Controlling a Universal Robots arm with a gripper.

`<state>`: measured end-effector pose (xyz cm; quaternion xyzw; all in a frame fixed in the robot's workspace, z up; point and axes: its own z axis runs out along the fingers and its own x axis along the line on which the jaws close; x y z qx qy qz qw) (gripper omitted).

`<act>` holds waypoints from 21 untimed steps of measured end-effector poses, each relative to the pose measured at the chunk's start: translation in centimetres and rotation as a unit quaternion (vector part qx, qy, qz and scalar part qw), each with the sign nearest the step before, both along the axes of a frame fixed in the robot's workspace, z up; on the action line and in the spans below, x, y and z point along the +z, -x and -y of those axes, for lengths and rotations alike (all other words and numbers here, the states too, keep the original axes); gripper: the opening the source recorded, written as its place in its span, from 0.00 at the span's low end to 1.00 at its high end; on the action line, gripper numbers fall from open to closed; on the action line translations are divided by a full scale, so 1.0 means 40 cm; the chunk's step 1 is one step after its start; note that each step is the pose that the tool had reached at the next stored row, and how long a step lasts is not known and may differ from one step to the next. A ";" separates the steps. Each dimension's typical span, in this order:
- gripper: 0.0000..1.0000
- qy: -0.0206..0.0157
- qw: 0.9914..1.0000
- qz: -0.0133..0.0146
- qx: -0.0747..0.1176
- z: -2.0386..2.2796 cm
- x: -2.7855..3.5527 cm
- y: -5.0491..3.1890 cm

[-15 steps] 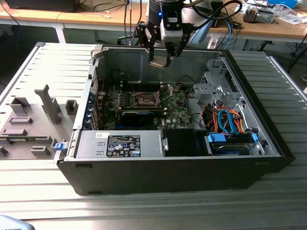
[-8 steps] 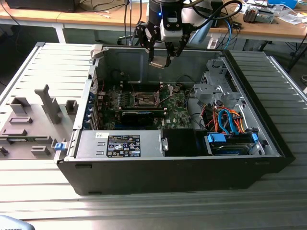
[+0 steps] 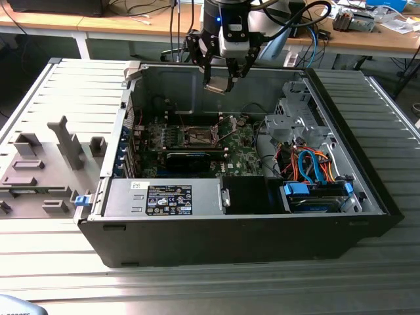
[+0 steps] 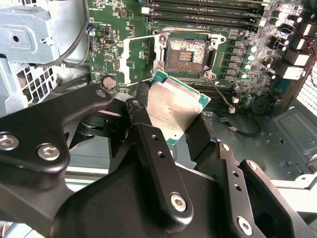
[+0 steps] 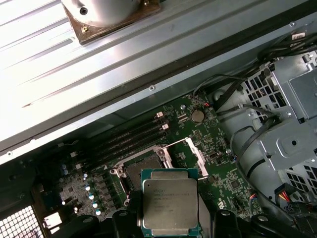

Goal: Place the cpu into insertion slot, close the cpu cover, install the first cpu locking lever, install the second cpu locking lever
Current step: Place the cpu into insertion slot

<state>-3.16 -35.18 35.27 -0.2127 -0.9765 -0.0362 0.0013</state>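
Above the far side of the open computer case [image 3: 262,216] on the ribbed counter [image 3: 380,262], hovering over the motherboard [image 3: 243,147] with the tool [image 3: 221,82] clenched on the cpu [image 3: 215,88]. Gripping the cpu [image 4: 173,106] by two opposite edges, pale metal face showing in both wrist views. Holding it well apart from the insertion slot [image 3: 199,136], not touching. Leaving the insertion slot [image 4: 187,54] bare, dark centre exposed, with the cpu cover [image 4: 138,58] standing swung open just beside it.

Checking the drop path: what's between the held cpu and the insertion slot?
Nothing: the second wrist view shows the cpu clear of the open insertion slot, cpu cover swung aside.
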 end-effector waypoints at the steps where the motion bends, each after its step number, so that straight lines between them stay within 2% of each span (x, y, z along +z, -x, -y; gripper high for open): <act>1: 0.55 0.000 1.000 0.000 0.000 0.000 0.000 0.000; 21: 0.55 0.000 1.000 0.000 -0.006 0.000 -0.001 0.000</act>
